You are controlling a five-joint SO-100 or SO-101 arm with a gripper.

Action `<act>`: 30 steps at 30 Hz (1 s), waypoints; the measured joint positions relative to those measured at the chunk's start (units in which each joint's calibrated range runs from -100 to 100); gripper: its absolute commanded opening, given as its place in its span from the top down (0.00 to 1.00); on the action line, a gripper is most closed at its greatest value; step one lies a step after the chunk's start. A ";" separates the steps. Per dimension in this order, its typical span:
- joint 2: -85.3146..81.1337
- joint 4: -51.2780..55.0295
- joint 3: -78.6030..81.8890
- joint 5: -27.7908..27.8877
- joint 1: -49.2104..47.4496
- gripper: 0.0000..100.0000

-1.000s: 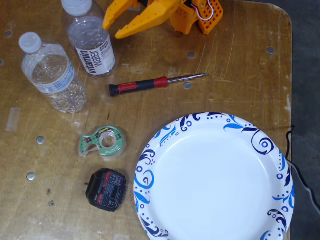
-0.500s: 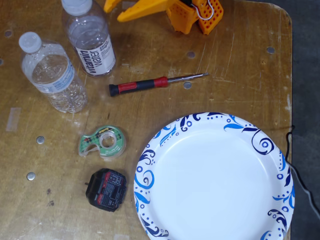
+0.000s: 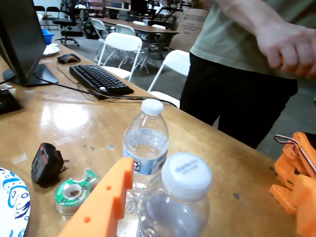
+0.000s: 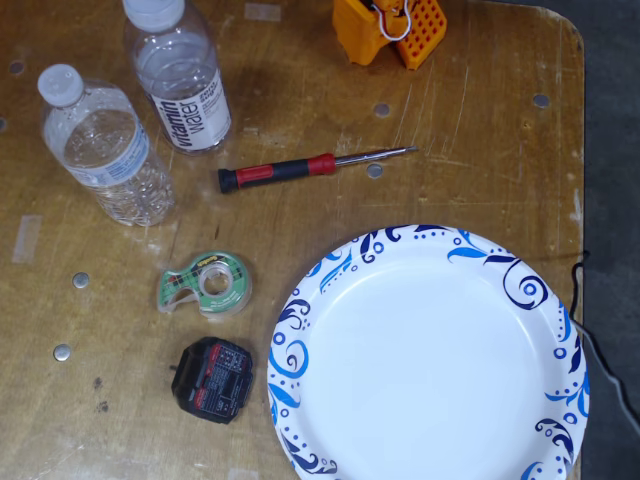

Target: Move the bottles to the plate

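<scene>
Your gripper [image 3: 123, 197], jaw width unclear, sits low beside both upright bottles [image 3: 173, 197]; nudging could topple them short of the plate [image 4: 430, 360].

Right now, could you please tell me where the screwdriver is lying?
In the fixed view, the screwdriver lies on the table above the plate, just right of the vitamin water bottle and below the orange block.

Two capped clear bottles [image 4: 105, 145] [image 4: 180, 80] stand upright (side by side) apart from the empty blue-swirled plate [image 4: 430, 355].
</scene>
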 measured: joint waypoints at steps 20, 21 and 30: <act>0.25 -23.15 20.77 0.00 -2.10 0.46; 0.25 -24.51 22.30 0.00 -2.10 0.46; 0.25 -35.32 34.71 -1.51 -1.82 0.46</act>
